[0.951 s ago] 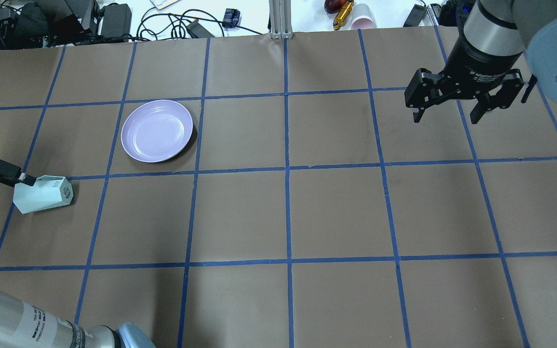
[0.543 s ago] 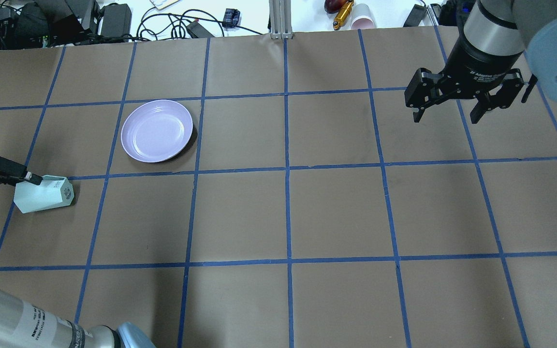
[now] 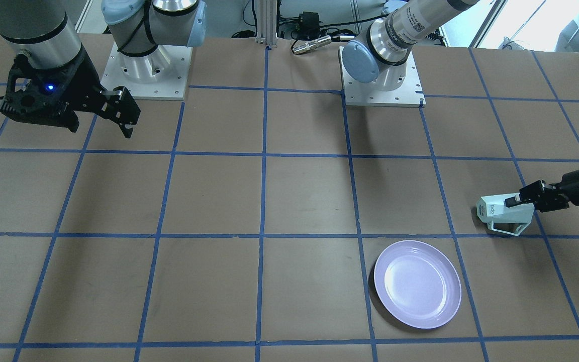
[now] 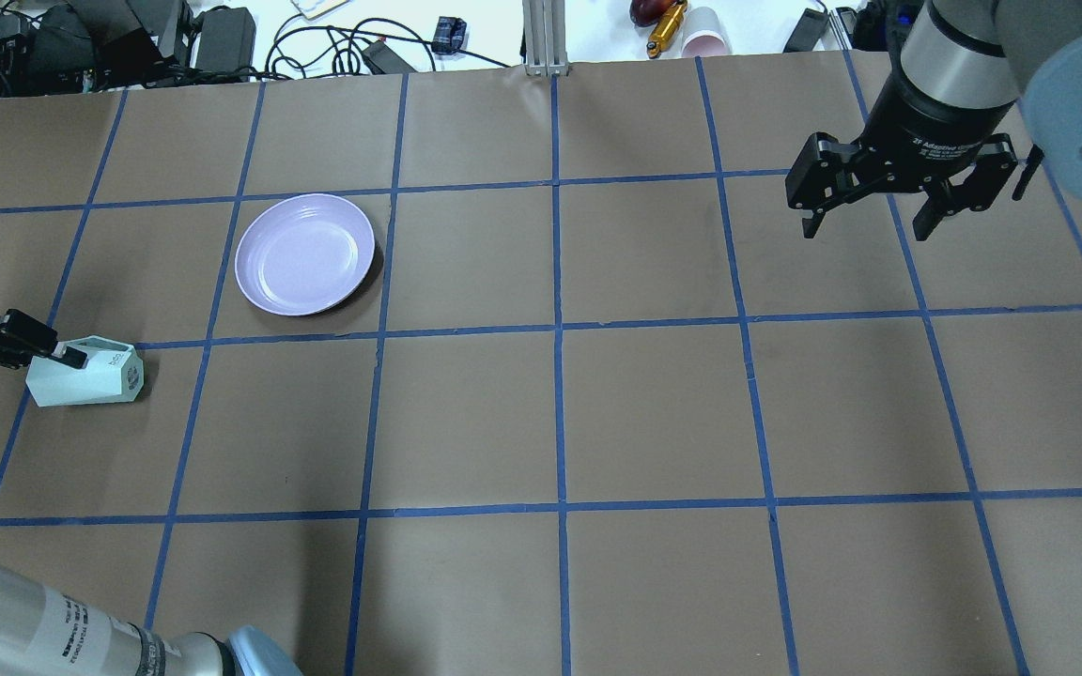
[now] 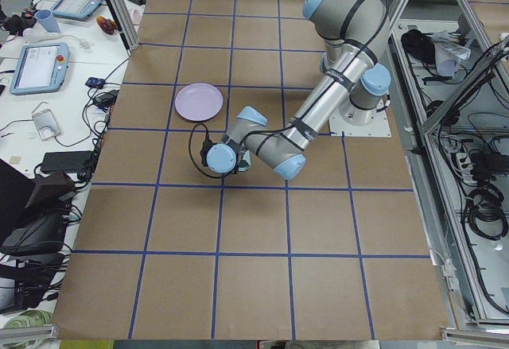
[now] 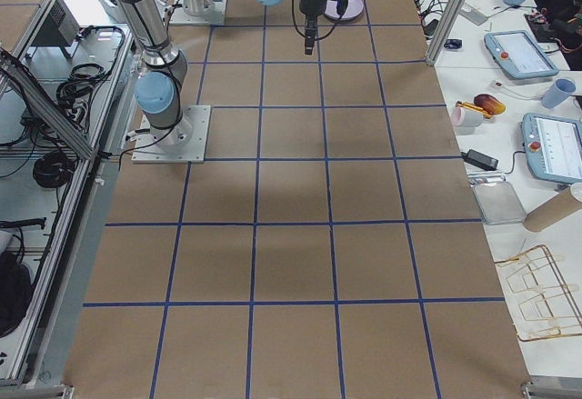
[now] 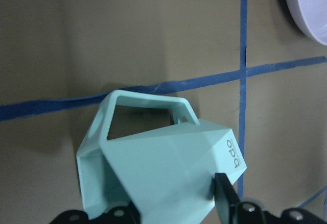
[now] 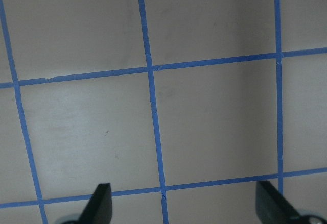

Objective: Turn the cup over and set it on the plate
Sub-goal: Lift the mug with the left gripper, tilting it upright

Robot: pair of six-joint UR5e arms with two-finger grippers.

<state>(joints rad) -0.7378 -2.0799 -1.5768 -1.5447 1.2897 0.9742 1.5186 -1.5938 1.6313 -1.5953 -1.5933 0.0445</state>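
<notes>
Our biggest worry here is the grip. The left gripper (image 7: 171, 206) looks pinched on the cup (image 4: 85, 380), but we only see one fingertip (image 7: 223, 191) properly. It's pressed on a slanted facet near the lettering at the base end, and the other is mostly hidden under the body. With those tapered, faceted walls, we reckon the cup could twist or squirt out once it's turned upright, then drop back onto the table (image 4: 654, 413). The plate (image 4: 304, 255) sits near but clearly apart, across the blue tape line (image 4: 222, 340), so a wobbly carry could also clip its raised rim.

Right now the cup lies on its side on the table, handle toward that tape line, out on the robot's left.

Pose-wise, the left arm is stretched out low, with its wrist well above the table and coming at the cup from above, at a tilt. The right gripper (image 4: 865, 230) hangs over the table's other side, fingers spread, holding nothing.
</notes>
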